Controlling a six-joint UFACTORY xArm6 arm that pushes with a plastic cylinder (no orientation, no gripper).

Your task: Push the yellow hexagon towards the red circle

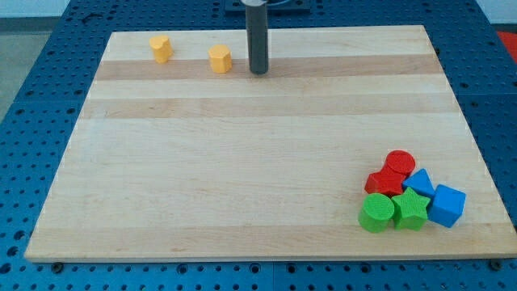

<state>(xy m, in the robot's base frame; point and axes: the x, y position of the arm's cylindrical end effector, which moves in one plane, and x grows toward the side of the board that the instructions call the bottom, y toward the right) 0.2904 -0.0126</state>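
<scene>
The yellow hexagon sits near the view's top, left of centre, on the wooden board. My tip is just to its right, a small gap apart. The red circle is far off at the view's bottom right, at the top of a tight cluster of blocks. A second yellow block, heart-like in shape, lies further left near the top edge.
The cluster at the bottom right also holds a red block, a blue block, a blue cube, a green star and a green cylinder. A blue pegboard surrounds the board.
</scene>
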